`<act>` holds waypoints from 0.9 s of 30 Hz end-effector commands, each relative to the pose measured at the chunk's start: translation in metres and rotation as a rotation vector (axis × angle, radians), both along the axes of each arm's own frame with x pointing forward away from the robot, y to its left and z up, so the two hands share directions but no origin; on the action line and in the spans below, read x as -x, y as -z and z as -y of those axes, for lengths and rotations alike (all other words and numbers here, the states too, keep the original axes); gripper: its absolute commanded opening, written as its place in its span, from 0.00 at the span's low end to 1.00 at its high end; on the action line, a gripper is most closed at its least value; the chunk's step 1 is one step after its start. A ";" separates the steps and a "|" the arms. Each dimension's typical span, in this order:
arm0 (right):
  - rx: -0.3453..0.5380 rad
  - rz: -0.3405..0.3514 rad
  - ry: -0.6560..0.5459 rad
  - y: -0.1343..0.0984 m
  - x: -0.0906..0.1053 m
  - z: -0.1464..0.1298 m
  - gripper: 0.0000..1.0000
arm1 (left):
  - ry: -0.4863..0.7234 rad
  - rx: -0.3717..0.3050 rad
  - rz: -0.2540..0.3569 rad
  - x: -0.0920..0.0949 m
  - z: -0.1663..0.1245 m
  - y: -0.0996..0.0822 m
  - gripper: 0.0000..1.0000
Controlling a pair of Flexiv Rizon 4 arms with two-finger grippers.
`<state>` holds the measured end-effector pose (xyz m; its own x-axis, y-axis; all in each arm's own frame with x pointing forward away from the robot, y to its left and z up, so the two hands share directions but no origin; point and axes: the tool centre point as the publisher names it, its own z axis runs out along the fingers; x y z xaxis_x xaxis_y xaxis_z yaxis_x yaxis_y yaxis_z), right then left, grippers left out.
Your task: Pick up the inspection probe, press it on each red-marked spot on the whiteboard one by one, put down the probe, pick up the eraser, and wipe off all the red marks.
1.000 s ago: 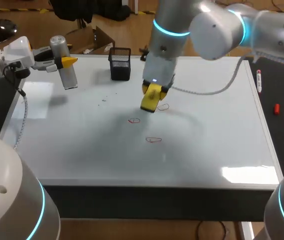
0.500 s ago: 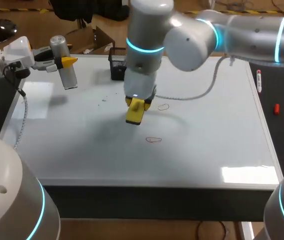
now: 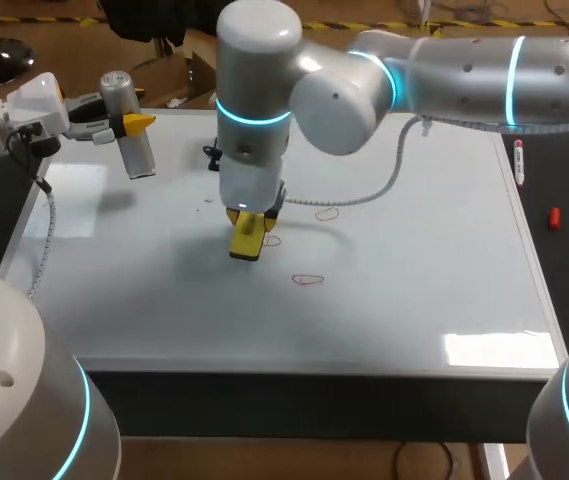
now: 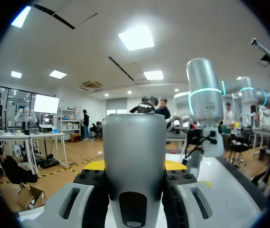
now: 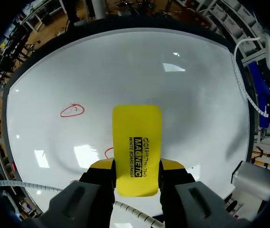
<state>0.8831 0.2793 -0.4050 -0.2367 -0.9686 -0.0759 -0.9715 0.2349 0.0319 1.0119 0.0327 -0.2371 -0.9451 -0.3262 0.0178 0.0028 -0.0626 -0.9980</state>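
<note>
three marks (image 3: pixel 307 280), one eraser (image 3: pixel 246 238), one probe (image 3: pixel 139 155)

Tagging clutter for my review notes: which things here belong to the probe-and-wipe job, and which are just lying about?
Job: grey cylindrical metal probe in left gripper; yellow rectangular eraser in right gripper; red ring marks; white whiteboard.
Lying about: white-and-red marker pen; small red cap, both past the whiteboard's right edge.

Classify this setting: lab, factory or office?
Probably a robotics lab test bench: a whiteboard serves as the tabletop and carries red marks. The right hand grips a yellow whiteboard eraser, and the left hand holds a grey inspection probe.
</note>
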 end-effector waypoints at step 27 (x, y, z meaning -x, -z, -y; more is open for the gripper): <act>0.035 -0.046 0.031 0.037 0.001 0.010 0.00 | -0.005 -0.002 0.001 0.002 0.001 -0.002 0.00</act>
<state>0.8809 0.2762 -0.4334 -0.2680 -0.9630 -0.0286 -0.9616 0.2655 0.0696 1.0119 0.0327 -0.2371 -0.9451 -0.3262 0.0178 0.0028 -0.0626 -0.9980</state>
